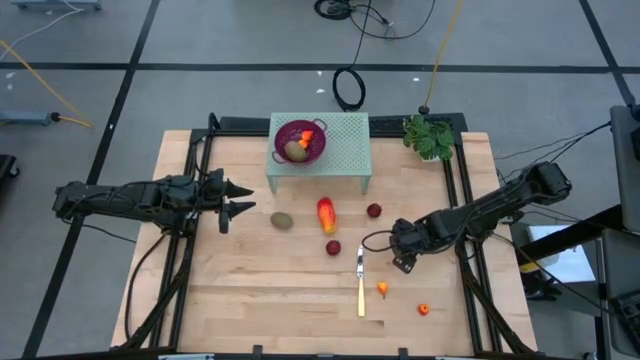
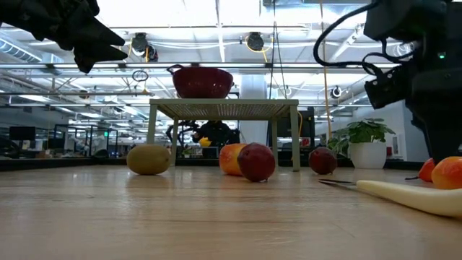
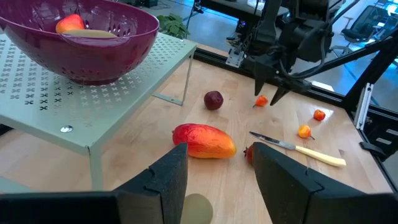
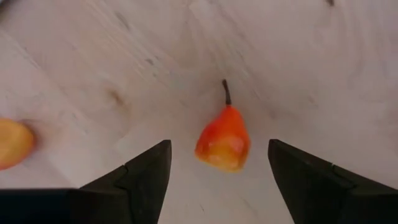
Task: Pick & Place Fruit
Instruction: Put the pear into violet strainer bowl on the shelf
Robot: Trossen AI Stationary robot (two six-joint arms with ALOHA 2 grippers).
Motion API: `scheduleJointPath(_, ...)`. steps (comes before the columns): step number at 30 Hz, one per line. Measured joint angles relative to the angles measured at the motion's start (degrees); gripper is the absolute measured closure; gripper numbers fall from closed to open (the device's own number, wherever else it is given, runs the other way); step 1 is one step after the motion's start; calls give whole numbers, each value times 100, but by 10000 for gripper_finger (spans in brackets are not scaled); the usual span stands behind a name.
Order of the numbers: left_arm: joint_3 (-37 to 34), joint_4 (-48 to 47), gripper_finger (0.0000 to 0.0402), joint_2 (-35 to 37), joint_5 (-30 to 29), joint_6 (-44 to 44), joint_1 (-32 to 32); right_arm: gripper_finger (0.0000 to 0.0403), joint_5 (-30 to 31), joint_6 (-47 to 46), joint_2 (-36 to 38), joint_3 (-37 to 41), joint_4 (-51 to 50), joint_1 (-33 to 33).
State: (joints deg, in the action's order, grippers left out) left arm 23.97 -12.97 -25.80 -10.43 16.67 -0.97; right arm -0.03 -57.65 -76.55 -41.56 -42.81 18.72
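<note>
Small orange pear (image 4: 224,137) lying on the bare table (image 1: 250,300), stem pointing away, centred between the spread fingers of the right gripper (image 1: 401,262), which hangs above it untouched, apparently lined up for a pick; a second orange piece (image 4: 12,143) just beside. Further out, the knife (image 1: 361,280), two dark red balls (image 1: 333,247) (image 1: 374,210), the red-yellow oblong fruit (image 1: 326,214) and a brown-green oval (image 1: 282,220) lie loose on the wood; the purple bowl (image 1: 299,139) on the green stand (image 1: 345,150) holds another oval and an orange piece, presumably the goal. Left gripper (image 1: 232,200), part open and empty, waits beside the oval.
</note>
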Motion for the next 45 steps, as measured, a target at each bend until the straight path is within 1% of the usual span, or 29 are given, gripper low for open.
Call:
scheduleJointPath(6, 0, 0, 220, 0, -1, 13, 0, 141, 2, -2, 0, 261, 311, 0)
scheduleJointPath(11, 0, 4, 220, 0, -1, 35, 0, 155, 19, 2, 2, 446, 633, 0)
scheduleJointPath(22, 0, 127, 220, -1, -3, 11, -1, 212, 35, 271, 4, 470, 633, 0)
scheduleJointPath(28, 0, 127, 220, 0, -3, -2, 0, 250, 175, 74, 2, 475, 617, 2)
scheduleJointPath(32, 0, 127, 220, 0, -3, -2, 0, 267, 168, 69, 2, 477, 619, 2)
scheduleJointPath(42, 0, 125, 220, 0, -3, -37, -1, 276, 145, -30, 2, 477, 652, 0)
scheduleJointPath(45, 0, 125, 220, 0, -3, -85, -2, 277, 45, -39, 44, 477, 681, -2)
